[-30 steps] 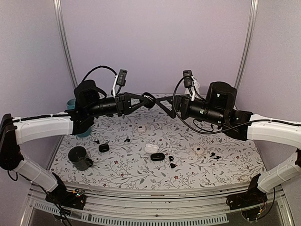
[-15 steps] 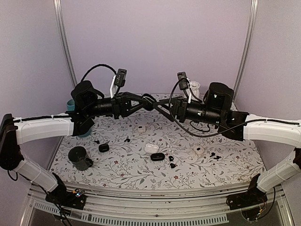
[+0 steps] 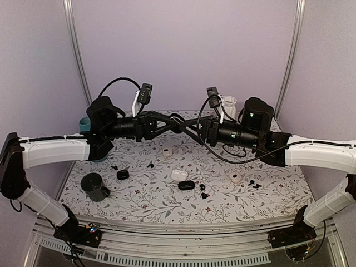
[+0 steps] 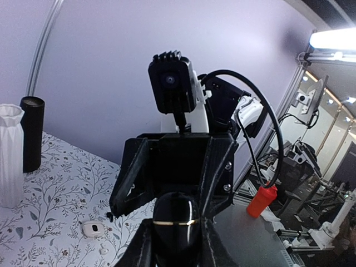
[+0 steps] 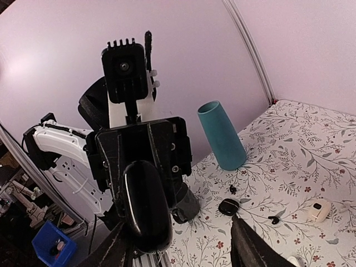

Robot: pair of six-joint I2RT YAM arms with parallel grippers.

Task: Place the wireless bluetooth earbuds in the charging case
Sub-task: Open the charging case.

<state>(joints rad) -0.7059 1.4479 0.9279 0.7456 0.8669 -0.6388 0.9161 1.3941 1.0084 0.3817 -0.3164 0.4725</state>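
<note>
The left fingers [image 4: 140, 253] are pinching the black case [image 4: 175, 219] up in the air, maybe so the right fingers [image 5: 247, 247], spread apart, can open it. The earbuds [image 3: 202, 187] are lying on the counter [image 3: 139, 196] below.

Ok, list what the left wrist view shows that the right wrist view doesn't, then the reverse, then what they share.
Only the left wrist view: a white ribbed vase, a black cylinder and a red bottle beyond the table. Only the right wrist view: a teal cup, a small black case lying on the table and a tiny black earbud near it. Both: the black charging case held up by the left gripper, jaws shut on it, and the flowered table.
</note>
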